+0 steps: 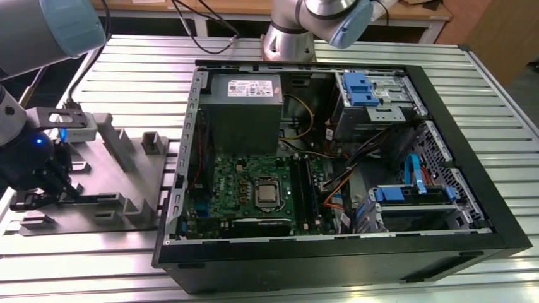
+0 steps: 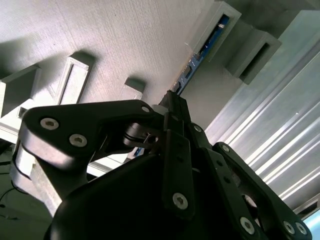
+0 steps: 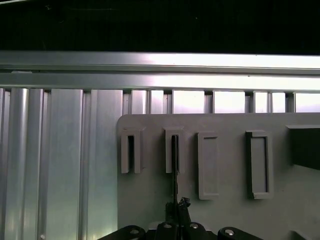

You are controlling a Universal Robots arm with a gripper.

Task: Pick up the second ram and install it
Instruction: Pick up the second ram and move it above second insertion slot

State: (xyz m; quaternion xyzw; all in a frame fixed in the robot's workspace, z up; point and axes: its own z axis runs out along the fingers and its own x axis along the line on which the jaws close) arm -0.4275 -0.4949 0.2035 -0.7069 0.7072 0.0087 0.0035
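**Tool (image 2: pixel 170 102) pinched on the memory stick (image 2: pixel 195 59) at its holder**

Black linkage of the tool sits closest in the second wrist view, its two fingers drawn together at the tip. They appear to be clamped on the near end of the memory stick. The stick stands on edge in a slot of the grey holder (image 2: pixel 125 35), with its blue-green board running away from the fingertips. In the first wrist view it shows as a thin dark line from the tool up into its slot, and the neighbouring slot (image 3: pixel 131 152) looks empty.

Judging from this, the pick-up is the step in hand: the stick is gripped but not yet out of the holder. Getting it free calls for a straight pull along the slot walls, since any sideways lean would likely bind the thin board.

The holder rests on the ribbed metal surface (image 1: pixel 126 69) at the exterior view's left, just beside the open computer case (image 1: pixel 497 208). The case's left wall (image 1: pixel 181 183) stands between the holder and the green motherboard (image 1: pixel 236 183), so the stick would have to clear that wall. Inside, the grey power supply (image 1: pixel 244 95) sits at the far side of the board. Orange and black cables (image 1: pixel 337 183) crowd the board's right side. I cannot tell from here which memory slot is free.
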